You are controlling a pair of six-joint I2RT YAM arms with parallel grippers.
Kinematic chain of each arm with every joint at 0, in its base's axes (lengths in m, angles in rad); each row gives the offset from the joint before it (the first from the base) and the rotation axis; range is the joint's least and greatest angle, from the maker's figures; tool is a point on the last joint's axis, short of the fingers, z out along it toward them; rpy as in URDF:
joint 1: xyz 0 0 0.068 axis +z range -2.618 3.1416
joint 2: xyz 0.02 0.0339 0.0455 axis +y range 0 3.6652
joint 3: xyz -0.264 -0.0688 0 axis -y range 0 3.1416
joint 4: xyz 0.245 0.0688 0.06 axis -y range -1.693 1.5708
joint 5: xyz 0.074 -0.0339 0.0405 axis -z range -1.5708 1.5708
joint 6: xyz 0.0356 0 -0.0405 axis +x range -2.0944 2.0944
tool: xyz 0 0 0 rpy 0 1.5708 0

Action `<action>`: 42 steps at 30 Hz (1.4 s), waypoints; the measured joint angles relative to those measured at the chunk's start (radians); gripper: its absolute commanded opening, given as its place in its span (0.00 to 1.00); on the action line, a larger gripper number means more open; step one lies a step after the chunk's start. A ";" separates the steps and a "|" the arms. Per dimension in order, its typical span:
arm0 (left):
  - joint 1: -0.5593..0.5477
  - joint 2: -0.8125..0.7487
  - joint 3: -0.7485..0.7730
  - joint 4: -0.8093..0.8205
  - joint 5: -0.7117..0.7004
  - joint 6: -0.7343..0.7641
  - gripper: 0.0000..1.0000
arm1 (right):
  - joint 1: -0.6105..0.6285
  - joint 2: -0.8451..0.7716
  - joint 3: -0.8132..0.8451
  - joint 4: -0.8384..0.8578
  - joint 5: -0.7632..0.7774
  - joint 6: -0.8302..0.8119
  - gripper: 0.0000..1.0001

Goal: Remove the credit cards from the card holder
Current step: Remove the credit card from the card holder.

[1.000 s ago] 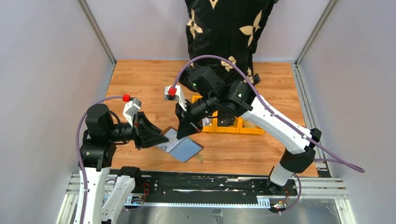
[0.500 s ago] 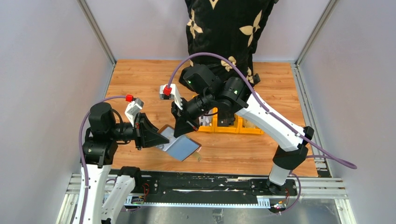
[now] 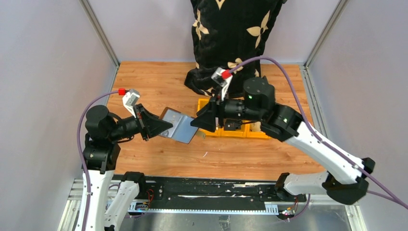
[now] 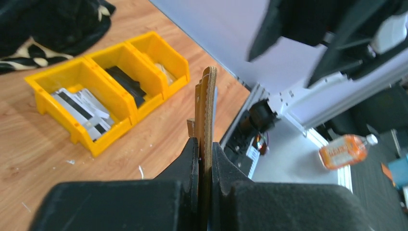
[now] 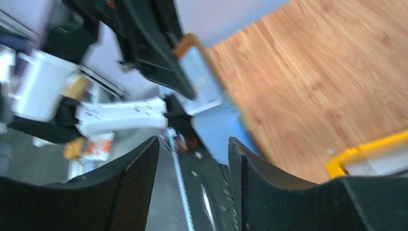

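The wooden worktop carries a black cloth with tan flowers draped down at its far edge. The right arm reaches in from the right and the left arm from the left, meeting near the middle. A row of yellow bins sits on the worktop just in front of the cloth.

The card holder hangs in the air between the two arms, left of the bins, opened with its silvery inner side up. The left jaws are clenched on its brown edge. The right jaws stand apart with nothing between them, just beside the holder's free edge.

Grey credit cards with dark stripes lie in one end bin.
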 measured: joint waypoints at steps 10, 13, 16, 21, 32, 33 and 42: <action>0.000 -0.055 -0.081 0.293 -0.097 -0.332 0.00 | 0.003 -0.031 -0.309 0.600 -0.126 0.413 0.59; 0.000 -0.056 -0.084 0.333 -0.100 -0.392 0.00 | 0.003 0.017 -0.326 0.651 -0.151 0.468 0.59; 0.002 -0.056 -0.085 0.360 -0.100 -0.433 0.00 | 0.006 0.029 -0.327 0.689 -0.167 0.500 0.59; 0.003 -0.057 -0.085 0.402 -0.095 -0.488 0.00 | 0.006 0.029 -0.332 0.737 -0.167 0.524 0.56; 0.018 -0.079 -0.107 0.489 -0.081 -0.570 0.05 | 0.003 0.063 -0.370 0.878 -0.183 0.643 0.24; 0.019 -0.084 -0.108 0.496 -0.081 -0.572 0.05 | 0.002 0.066 -0.372 0.887 -0.183 0.660 0.23; 0.020 -0.111 -0.119 0.523 -0.080 -0.566 0.08 | 0.002 0.071 -0.380 0.914 -0.200 0.704 0.07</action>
